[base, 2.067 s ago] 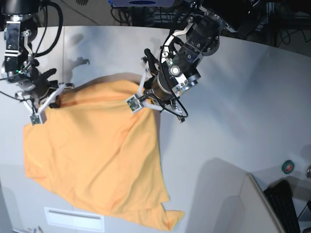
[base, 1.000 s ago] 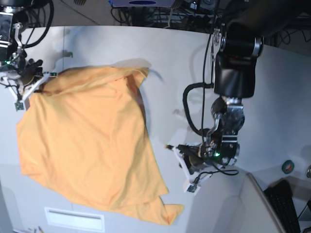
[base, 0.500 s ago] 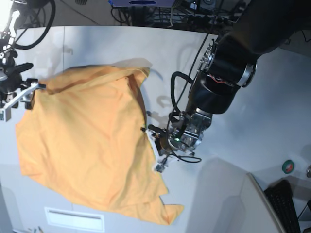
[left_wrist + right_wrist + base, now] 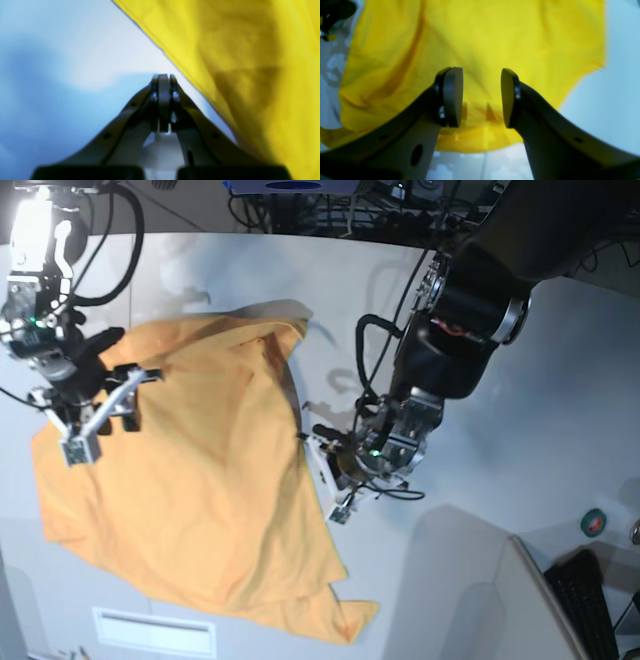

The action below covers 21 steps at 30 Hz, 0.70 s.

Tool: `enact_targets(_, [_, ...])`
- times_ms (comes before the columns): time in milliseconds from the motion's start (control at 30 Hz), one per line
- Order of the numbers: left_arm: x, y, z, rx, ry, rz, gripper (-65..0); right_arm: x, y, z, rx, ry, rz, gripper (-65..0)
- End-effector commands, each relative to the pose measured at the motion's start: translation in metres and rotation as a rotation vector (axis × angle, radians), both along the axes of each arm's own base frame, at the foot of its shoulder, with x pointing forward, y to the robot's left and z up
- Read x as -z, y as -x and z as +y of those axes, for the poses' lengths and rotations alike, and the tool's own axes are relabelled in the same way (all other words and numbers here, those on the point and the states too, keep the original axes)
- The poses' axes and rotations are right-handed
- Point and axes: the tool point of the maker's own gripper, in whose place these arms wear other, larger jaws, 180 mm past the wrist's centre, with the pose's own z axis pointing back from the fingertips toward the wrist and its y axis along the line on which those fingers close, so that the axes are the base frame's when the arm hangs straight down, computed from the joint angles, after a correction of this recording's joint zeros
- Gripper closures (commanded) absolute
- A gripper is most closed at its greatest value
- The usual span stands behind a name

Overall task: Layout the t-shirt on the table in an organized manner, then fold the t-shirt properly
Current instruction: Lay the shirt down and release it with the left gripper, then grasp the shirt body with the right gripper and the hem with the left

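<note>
The light-orange t-shirt [image 4: 190, 470] lies spread and rumpled on the pale table [image 4: 560, 380], with a folded flap along its upper right. My right gripper [image 4: 100, 420] hovers open over the shirt's upper left part. In the right wrist view its fingers [image 4: 452, 97] stand apart above the t-shirt [image 4: 495, 37], with nothing between them. My left gripper [image 4: 325, 477] sits low beside the shirt's right edge. In the left wrist view the left gripper [image 4: 163, 78] is shut and empty, with the t-shirt [image 4: 250, 62] just to its right.
A green tape roll [image 4: 592, 523] and a dark keyboard [image 4: 585, 605] lie at the lower right, beside a raised grey board [image 4: 470, 590]. A white slotted plate [image 4: 153, 630] sits by the near edge below the shirt. Cables hang behind the table's far edge.
The right gripper let go of the shirt's upper left corner and moved in over the cloth. The left arm swung from the lower right to the shirt's right edge and stays there.
</note>
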Motion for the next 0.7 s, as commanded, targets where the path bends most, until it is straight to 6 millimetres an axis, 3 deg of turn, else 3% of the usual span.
enact_targets(0, [-0.013, -0.008, 0.019, -0.053, 0.018, -0.047, 0.0, -0.014, -0.017, 0.006, -0.019, -0.013, -0.065, -20.6])
enact_targets(133, [-0.054, 0.000, 0.083, -0.245, 0.110, -0.116, 0.0, -0.018, -0.045, 0.045, -0.115, -0.044, -0.084, 0.0])
enact_targets(200, [-0.078, 0.012, 0.119, -0.327, 0.128, -0.157, 0.0, -0.017, -0.058, 0.063, -0.163, -0.050, -0.080, 0.0])
enact_targets(333, [-0.113, 0.055, 0.175, -0.449, 0.137, -0.251, 0.0, -0.008, -0.086, 0.111, -0.260, -0.078, -0.043, 0.0])
enact_targets(467, [-0.139, 0.101, 0.217, -0.545, 0.114, -0.319, 0.0, 0.010, -0.112, 0.158, -0.361, -0.074, 0.045, 0.0])
enact_targets(567, [-0.146, 0.135, 0.248, -0.639, 0.112, -0.329, 0.0, 0.026, -0.127, 0.190, -0.419, -0.060, 0.107, 0.0])
enact_targets(667, [-0.144, 0.167, 0.274, -0.727, 0.122, -0.310, 0.0, 0.043, -0.135, 0.206, -0.438, -0.059, 0.133, 0.0])
